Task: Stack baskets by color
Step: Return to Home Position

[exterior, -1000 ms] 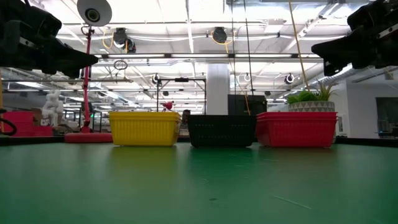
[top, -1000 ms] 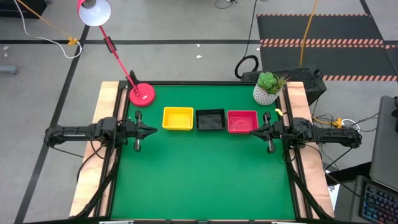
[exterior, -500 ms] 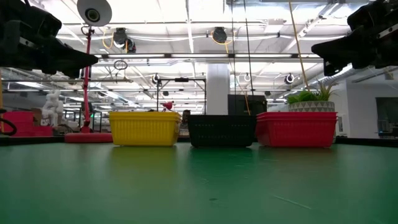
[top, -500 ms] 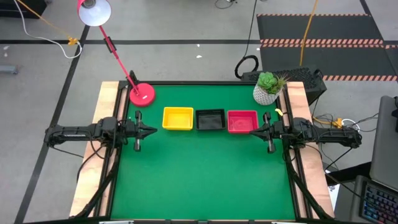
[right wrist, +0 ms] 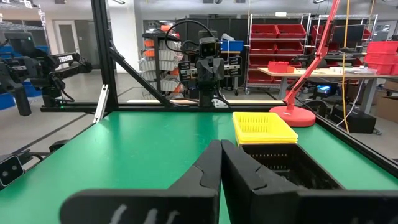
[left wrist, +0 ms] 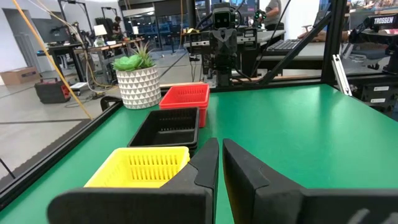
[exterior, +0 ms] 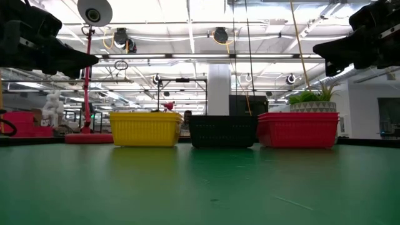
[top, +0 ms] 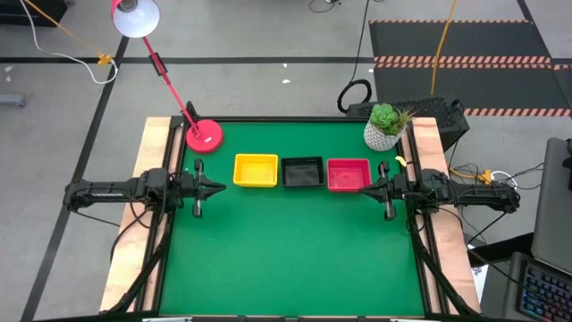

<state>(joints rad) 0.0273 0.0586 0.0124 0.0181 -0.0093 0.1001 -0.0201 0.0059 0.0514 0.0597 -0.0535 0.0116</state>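
The yellow stack (top: 256, 171), black stack (top: 302, 172) and red stack (top: 349, 174) are sitting side by side on the table (top: 295, 255), likely light and stiff, best taken by a rim, while the left pincer (top: 219, 189) and right pincer (top: 368, 189) are hovering closed and empty.

floor (top: 268, 89): grey, taped lines | mat (top: 492, 40): black, striped edge | ceiling lights (exterior: 156, 31): on | column (exterior: 219, 78): white
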